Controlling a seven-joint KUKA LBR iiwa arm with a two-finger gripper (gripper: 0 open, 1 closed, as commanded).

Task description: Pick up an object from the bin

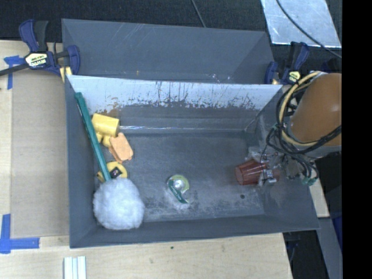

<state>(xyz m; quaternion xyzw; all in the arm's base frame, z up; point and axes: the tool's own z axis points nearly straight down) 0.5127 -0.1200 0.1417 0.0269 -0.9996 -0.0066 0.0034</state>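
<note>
Pale wood bench [192, 257] under the bin, seen along the near edge. Dark floor [145, 2] beyond the far side, with a silvery sheet [299, 16] lying on it at top right.

Grey metal bin [174, 228], slanted walls. The far inner wall has a band of rusty brown streaks near its top. The bin floor is scuffed, with dark specks, mostly toward the near side.

Contents, left to right:
- Green stick [90, 135] lying along the left wall, running from far to near.
- White fluffy ball [118, 204] at the near end of the stick, in the near left corner, touching the near wall.
- Yellow block [104, 124] just beside the stick at the far left.
- Orange piece [121, 148] touching the yellow block on its near side.
- Small yellow and black thing [115, 171] between the orange piece and the fluffy ball, against the stick.
- Clear ball [178, 186] with green in it, alone in the near middle of the floor, well apart from the rest.
- Dark red block [249, 173] at the right, near the right wall.

Hand [268, 176] is low in the bin, right up against the right side of the dark red block. Whether it is spread or pinching the block: cannot tell, as wires and metal parts crowd that spot. Behind it, the arm's orange cover [317, 106] sits over the right rim, ringed by black and yellow cables [285, 109].
</note>
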